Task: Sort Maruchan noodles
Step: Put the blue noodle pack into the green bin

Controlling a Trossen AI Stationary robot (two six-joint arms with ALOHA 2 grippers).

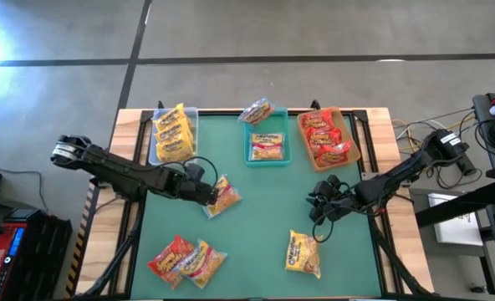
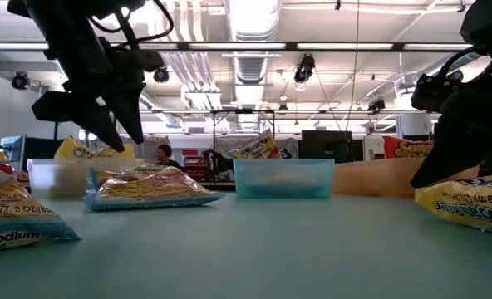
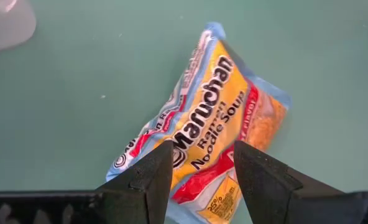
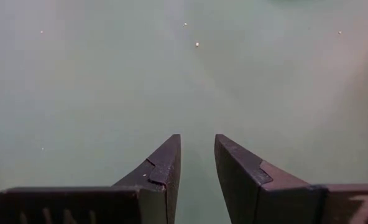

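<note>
The green table mat point(image 1: 256, 251) is the landmark here. Along its far edge stand three bins: a clear bin point(image 1: 191, 113) at the far-left corner filled with yellow packets point(image 1: 172, 134), a teal bin point(image 1: 267, 157) at the middle of the far edge with a multicoloured packet point(image 1: 267, 146) inside and another multicoloured packet point(image 1: 256, 111) leaning on its back rim, and a tan bin point(image 1: 354, 142) at the far-right corner holding red packets point(image 1: 324, 135). Each bin seems to collect one kind, so the sorting looks well under way.

The left arm reaches in from the mat's left edge. The left gripper point(image 3: 202, 168) hangs over a yellow-and-blue Maruchan packet point(image 1: 222, 198) lying flat left of the mat's centre; its jaws stand apart over the packet's near end, spread wide enough to take it. The low view suggests they sit well above it, not clamped. Judging by its colours, this packet likely belongs with the multicoloured ones.

The right arm comes in from the mat's right edge. The right gripper point(image 4: 196, 165) waits over bare mat right of centre, jaws narrow with a small gap and nothing between them.

Unsorted packets remain near the mat's front edge: a red packet point(image 1: 170, 255) and a multicoloured packet point(image 1: 201, 261) touching at front-left, and a yellow packet point(image 1: 303, 253) at front-right
</note>
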